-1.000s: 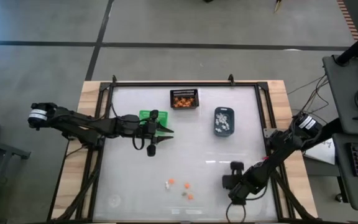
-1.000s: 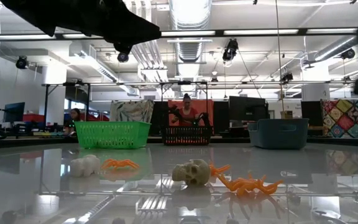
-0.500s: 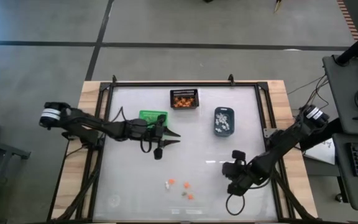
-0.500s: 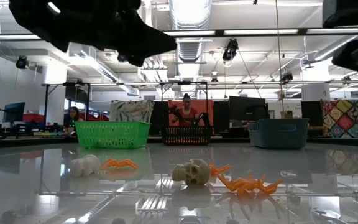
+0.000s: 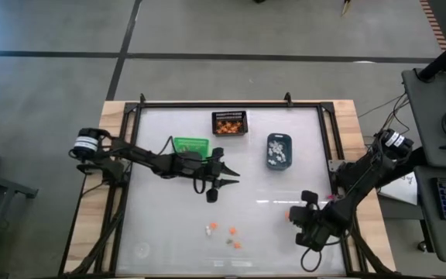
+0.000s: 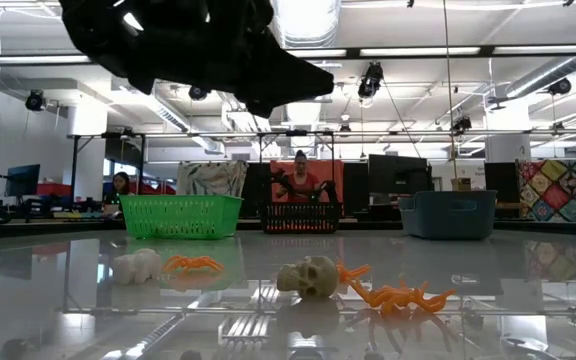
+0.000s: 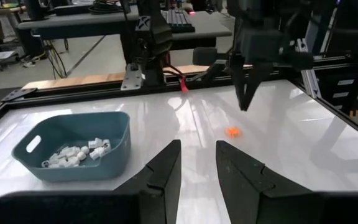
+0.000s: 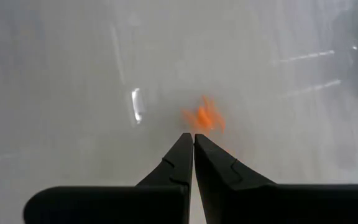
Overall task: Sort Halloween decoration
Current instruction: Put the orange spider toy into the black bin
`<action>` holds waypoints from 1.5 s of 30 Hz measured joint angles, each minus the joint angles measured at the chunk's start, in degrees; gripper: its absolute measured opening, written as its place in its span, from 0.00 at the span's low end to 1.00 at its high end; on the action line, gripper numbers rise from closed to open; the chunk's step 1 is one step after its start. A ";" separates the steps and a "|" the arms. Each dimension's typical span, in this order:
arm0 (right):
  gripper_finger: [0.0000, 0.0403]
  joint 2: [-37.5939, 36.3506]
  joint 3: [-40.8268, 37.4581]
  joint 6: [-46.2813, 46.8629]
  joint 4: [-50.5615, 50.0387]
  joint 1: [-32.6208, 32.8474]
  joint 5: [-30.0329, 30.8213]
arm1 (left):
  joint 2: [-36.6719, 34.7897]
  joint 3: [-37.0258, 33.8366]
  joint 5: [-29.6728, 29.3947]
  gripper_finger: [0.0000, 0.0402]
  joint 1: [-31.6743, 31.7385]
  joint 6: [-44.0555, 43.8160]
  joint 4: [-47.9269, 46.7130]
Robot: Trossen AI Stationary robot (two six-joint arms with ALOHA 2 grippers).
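The wrist views show it: left gripper (image 7: 197,163) slightly spread, right gripper (image 8: 193,144) pressed together above an orange trinket (image 8: 205,116).

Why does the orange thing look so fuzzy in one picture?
In the right wrist view the orange trinket is blurred just past the shut right gripper; in the low view the skull looks sharp, mirrored on the shiny table.
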 joint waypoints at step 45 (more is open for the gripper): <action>0.02 -6.97 -17.91 -27.44 35.71 1.64 19.76 | 1.78 1.55 -0.32 0.21 -3.39 1.40 3.85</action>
